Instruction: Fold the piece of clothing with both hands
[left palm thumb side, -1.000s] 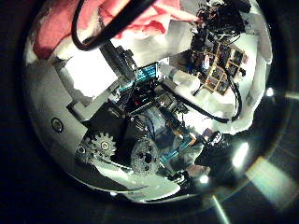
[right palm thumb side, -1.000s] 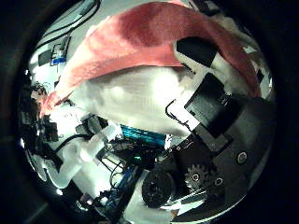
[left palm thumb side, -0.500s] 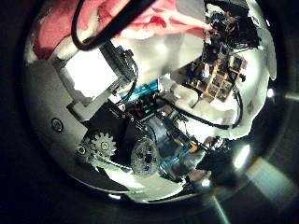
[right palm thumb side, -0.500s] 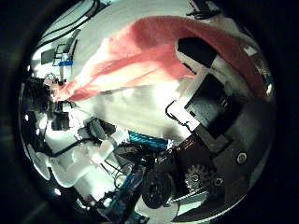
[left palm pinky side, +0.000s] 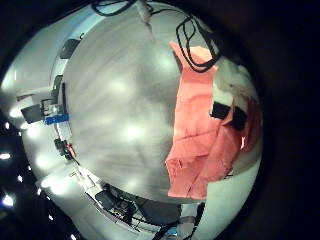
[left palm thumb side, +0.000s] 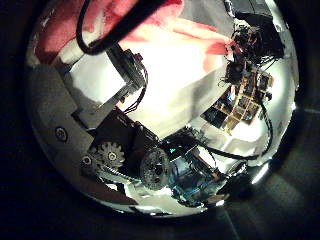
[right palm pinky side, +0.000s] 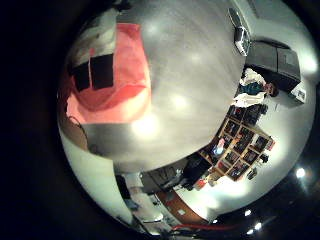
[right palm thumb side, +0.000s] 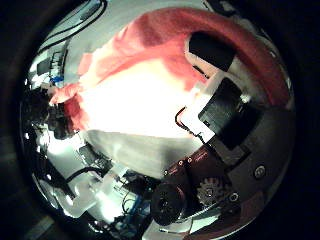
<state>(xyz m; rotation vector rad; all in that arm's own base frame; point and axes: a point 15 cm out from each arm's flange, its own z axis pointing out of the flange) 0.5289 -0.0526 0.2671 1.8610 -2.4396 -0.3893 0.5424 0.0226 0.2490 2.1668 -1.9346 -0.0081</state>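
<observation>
Garment (left palm pinky side: 200, 130) higher off grey table (left palm pinky side: 120, 110) than before

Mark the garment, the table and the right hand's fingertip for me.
garment (right palm pinky side: 118, 70): right little finger side palm view, flat middle of the cloth.
table (left palm pinky side: 120, 110): left little finger side palm view, bare top.
right hand (right palm thumb side: 215, 50): right thumb side palm view, black fingertip on the cloth.

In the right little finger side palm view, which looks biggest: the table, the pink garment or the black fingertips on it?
1. Table, largest.
2. Pink garment.
3. Black fingertips, smallest, though they sit nearest the camera, which enlarges them.
</observation>
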